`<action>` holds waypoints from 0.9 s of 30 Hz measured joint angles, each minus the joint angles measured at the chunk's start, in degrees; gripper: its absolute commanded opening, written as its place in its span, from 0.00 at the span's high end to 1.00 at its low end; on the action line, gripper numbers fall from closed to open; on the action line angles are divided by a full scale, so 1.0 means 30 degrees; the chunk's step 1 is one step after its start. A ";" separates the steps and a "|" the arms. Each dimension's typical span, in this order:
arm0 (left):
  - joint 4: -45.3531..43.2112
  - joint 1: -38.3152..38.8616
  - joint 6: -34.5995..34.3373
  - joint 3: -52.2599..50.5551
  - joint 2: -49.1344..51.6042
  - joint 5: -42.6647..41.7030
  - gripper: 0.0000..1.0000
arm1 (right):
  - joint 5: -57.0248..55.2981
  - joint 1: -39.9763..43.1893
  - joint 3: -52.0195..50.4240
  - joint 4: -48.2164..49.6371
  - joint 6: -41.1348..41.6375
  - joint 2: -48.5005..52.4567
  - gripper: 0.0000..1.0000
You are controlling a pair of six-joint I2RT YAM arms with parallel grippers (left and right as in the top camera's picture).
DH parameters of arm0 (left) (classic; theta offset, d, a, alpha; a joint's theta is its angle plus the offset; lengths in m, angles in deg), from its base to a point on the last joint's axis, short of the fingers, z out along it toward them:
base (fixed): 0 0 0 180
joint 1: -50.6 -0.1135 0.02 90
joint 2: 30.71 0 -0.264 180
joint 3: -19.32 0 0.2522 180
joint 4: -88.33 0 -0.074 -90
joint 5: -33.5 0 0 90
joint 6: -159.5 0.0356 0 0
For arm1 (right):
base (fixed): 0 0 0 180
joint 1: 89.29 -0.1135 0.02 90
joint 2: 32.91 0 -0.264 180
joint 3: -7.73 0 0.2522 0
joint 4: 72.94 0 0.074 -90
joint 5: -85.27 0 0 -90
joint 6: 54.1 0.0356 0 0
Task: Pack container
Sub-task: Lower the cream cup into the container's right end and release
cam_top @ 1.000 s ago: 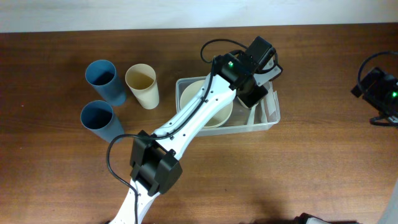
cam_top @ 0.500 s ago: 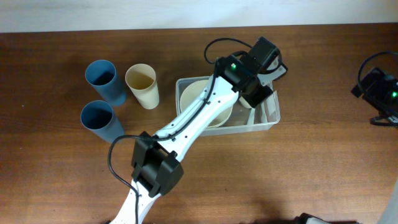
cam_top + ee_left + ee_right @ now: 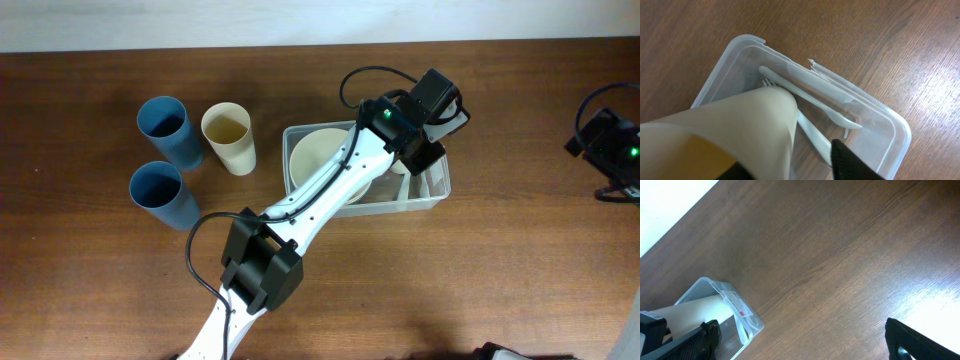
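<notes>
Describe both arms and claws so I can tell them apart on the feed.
The left arm has white tube links, boxy black joint housings, a looping black cable and a green light near the black left claw. The right arm shows only black housings, a green light and a black cable; the right claw has black fingers.

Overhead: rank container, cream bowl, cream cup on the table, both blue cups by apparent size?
1. container
2. cream bowl, partly hidden
3. cream cup, upper blue cup, lower blue cup: look alike, can't rank.
</notes>
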 measured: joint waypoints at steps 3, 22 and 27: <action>0.0015 0.0000 0.0095 0.0000 0.0000 0.0109 0.80 | 0.0000 0.0000 0.0000 0.0000 -0.0007 0.0000 0.01; 0.1166 0.0022 0.0510 0.0000 0.0000 0.1049 0.99 | 0.0000 0.0000 0.0000 0.0000 0.0000 0.0000 0.01; 0.1472 0.0022 0.0663 0.0000 0.0000 0.1574 0.99 | 0.0000 0.0000 0.0000 0.0000 -0.0007 0.0000 0.01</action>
